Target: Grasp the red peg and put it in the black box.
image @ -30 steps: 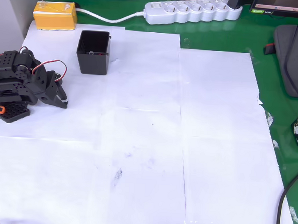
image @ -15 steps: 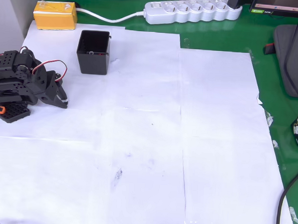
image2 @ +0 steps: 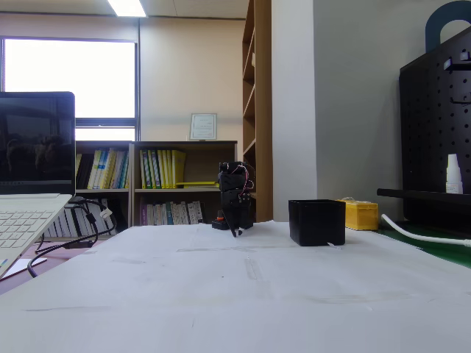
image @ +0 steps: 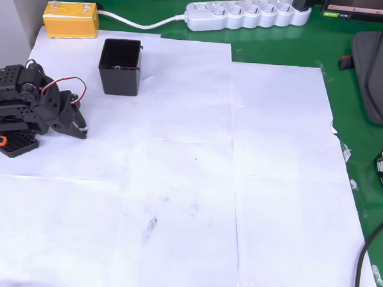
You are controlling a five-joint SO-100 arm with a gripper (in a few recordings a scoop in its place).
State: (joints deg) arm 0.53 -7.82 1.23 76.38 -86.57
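A black two-finger gripper (image: 82, 130) lies folded low at the left edge of the white paper sheets (image: 273, 186) in the overhead view, its jaws seemingly together and clasping nothing. The small square black plastic box (image: 120, 67) stands just beyond it, near a yellow rectangular block (image: 71, 19). A tiny dark-red speck inside the box may be the red peg (image: 119, 68), though that is uncertain. If so, little remains but confirming it.

Black arm (image: 33, 106), red-white wires, orange tab
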